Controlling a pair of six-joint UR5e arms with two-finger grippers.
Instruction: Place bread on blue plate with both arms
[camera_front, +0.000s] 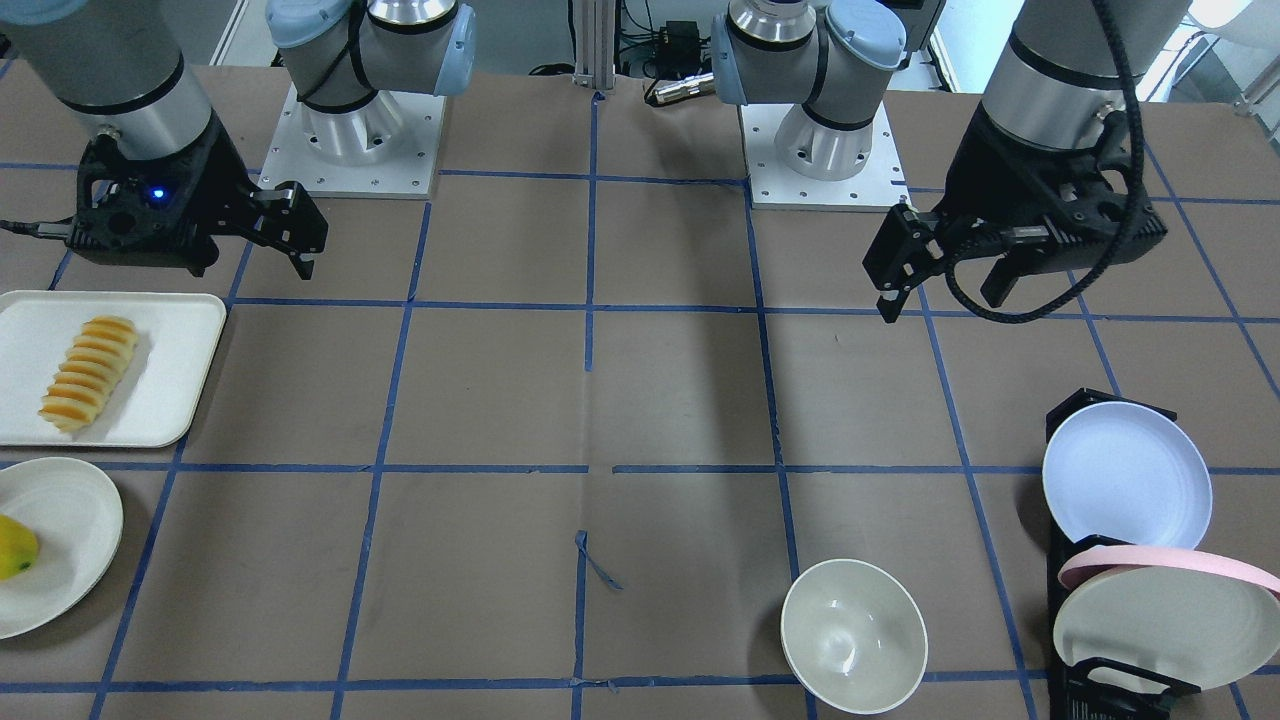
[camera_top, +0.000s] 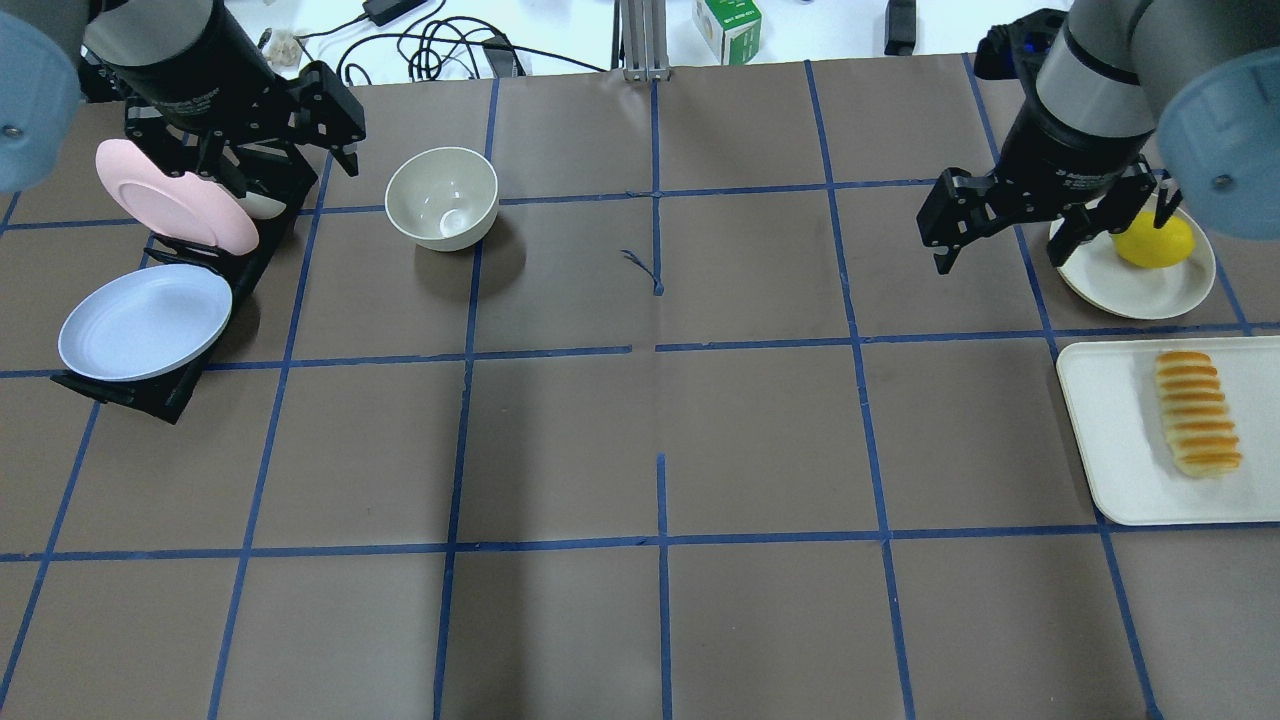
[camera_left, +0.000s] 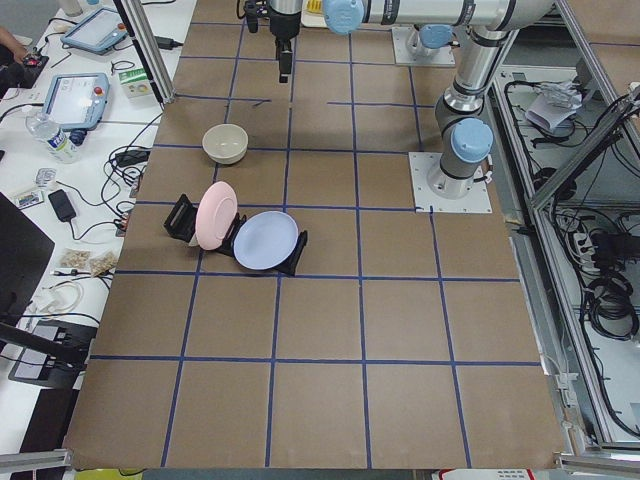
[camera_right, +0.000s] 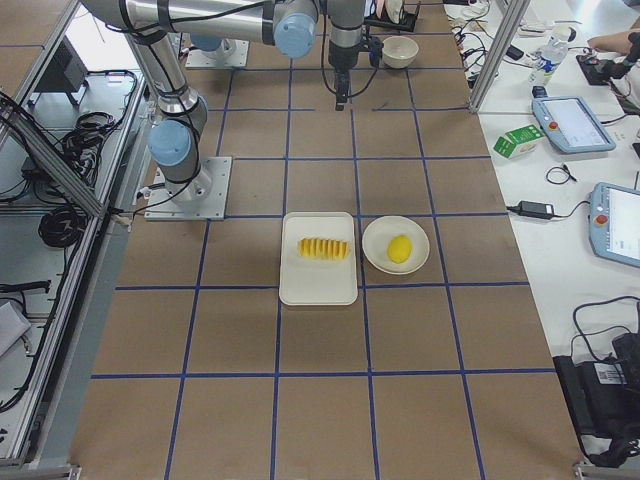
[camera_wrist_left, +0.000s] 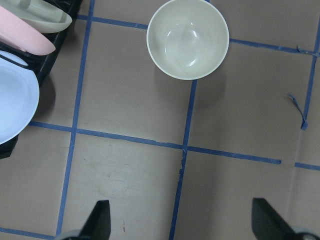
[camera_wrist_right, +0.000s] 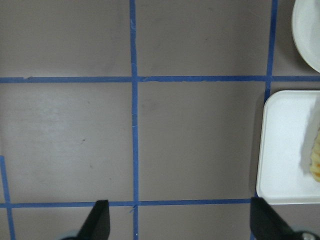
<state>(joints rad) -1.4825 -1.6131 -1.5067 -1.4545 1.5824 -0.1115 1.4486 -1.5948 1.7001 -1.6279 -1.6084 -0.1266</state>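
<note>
The bread lies on a white tray at the table's right side; it also shows in the overhead view. The blue plate leans in a black rack at the left side, and shows in the overhead view and at the left wrist view's edge. My left gripper hangs open and empty above the table near the rack, its fingertips wide apart. My right gripper is open and empty, raised beside the tray, its fingertips also wide apart.
A white bowl stands near the rack. A pink plate and a cream plate lean in the same rack behind the blue plate. A yellow-green fruit lies on a cream plate beyond the tray.
</note>
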